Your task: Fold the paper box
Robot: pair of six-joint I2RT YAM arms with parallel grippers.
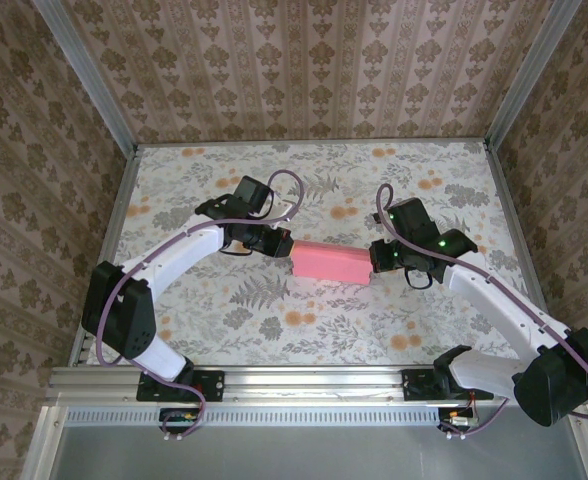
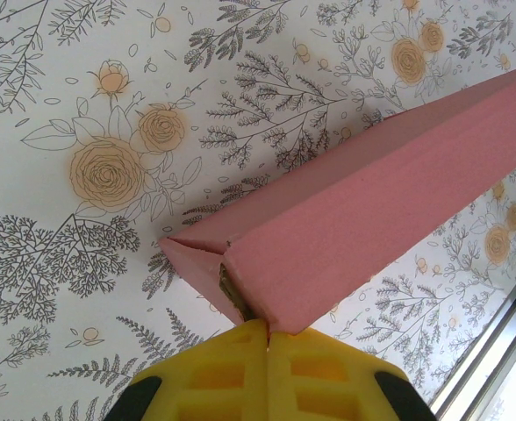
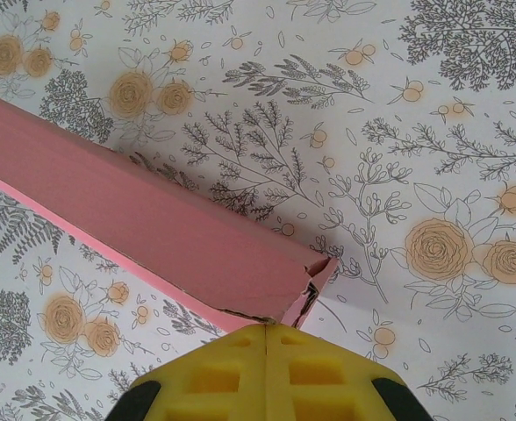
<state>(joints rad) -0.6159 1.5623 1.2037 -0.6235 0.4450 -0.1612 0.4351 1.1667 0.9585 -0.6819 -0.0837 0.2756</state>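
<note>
**Pink box pinched at both ends by two tools**

In the top view, a slim pink box [image 1: 330, 264] is seen near the middle of the floral worktop [image 1: 274, 330]. It is already formed into a closed rectangular shape. Its long axis runs roughly from 9 o'clock to 3 o'clock, with the 3 o'clock end tipped slightly toward the arm bases.

The left tool [image 1: 286, 247] is placed at the box's 9 o'clock end, and the right tool [image 1: 374, 262] at its 3 o'clock end. Both arms are bent inward toward the centre of the worktop.

In the left wrist view, the yellow pads [image 2: 214, 373] of the left tool [image 2: 267, 331] are pressed together. A corner of the box [image 2: 390, 193] is caught at their seam. From there the box stretches away toward 2 o'clock. At the gripped end, a folded flap is seen tucked in, leaving a narrow gap.

In the right wrist view, the right tool [image 3: 265, 330] is likewise closed on the card, and the end of the box [image 3: 153, 228] is taken in at the seam between its pads [image 3: 319, 377]. The box runs away toward 10 o'clock. Its end flap is slightly crumpled and not fully flush.

Whether the box rests on the worktop or is held just above it cannot be told.
</note>
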